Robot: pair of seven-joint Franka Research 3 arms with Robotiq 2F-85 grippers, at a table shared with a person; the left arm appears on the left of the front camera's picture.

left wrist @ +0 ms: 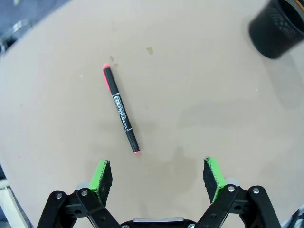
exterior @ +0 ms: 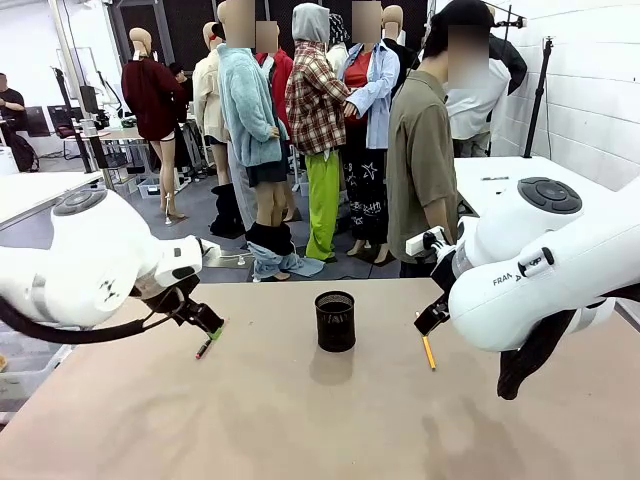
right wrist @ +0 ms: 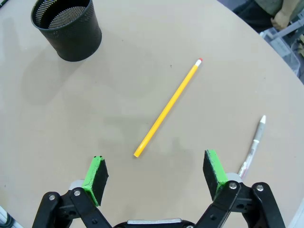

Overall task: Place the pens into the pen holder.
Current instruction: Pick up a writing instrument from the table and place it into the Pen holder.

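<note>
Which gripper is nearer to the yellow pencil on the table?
The right. The right gripper hovers open just above the pencil; the left gripper is on the other side of the pen holder, over a black pen.

Bright, even light is falling from above on the table. The holder is casting a soft shadow toward the near side, and fainter, blurry shadows are lying on the near right. In both wrist views the wide lens is bending the table edge into a curve. The pen and pencil are showing sharp, while the holder in the left wrist view's corner is looking slightly blurred.
</note>
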